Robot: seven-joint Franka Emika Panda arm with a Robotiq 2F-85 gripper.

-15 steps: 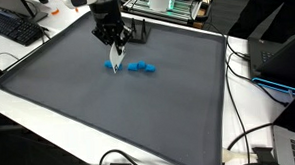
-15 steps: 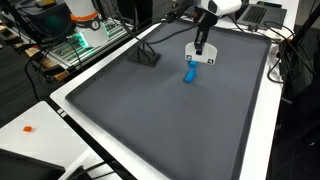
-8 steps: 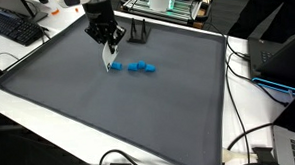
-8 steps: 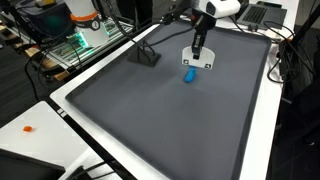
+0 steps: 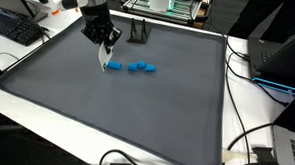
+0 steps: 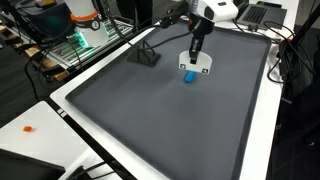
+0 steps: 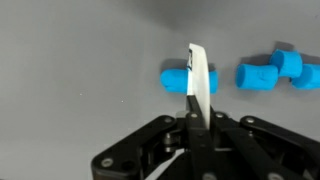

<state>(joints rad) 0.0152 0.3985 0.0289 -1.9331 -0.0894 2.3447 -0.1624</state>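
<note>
My gripper [image 5: 105, 46] hangs above a dark grey mat [image 5: 78, 106], shut on a thin white card [image 5: 103, 58] that points down from its fingers. In the wrist view the card [image 7: 199, 80] stands edge-on between the closed jaws of the gripper [image 7: 197, 118], just over a blue block [image 7: 176, 79]. More blue blocks [image 7: 255, 75] lie in a short row to its right. In an exterior view the card [image 6: 199, 63] hangs from the gripper [image 6: 195, 55] directly behind a blue block [image 6: 189, 76]. In the view from the opposite side, the blue blocks [image 5: 139, 66] lie just right of the card.
A small black stand [image 5: 138, 35] sits on the mat's far edge near the gripper and shows again in an exterior view [image 6: 147, 55]. A keyboard [image 5: 15, 28], cables [image 5: 249, 68] and electronics ring the white-rimmed table.
The gripper has carried the white card sideways, from over the row of blue blocks toward its end block, and slightly lower. The blocks have not moved.
</note>
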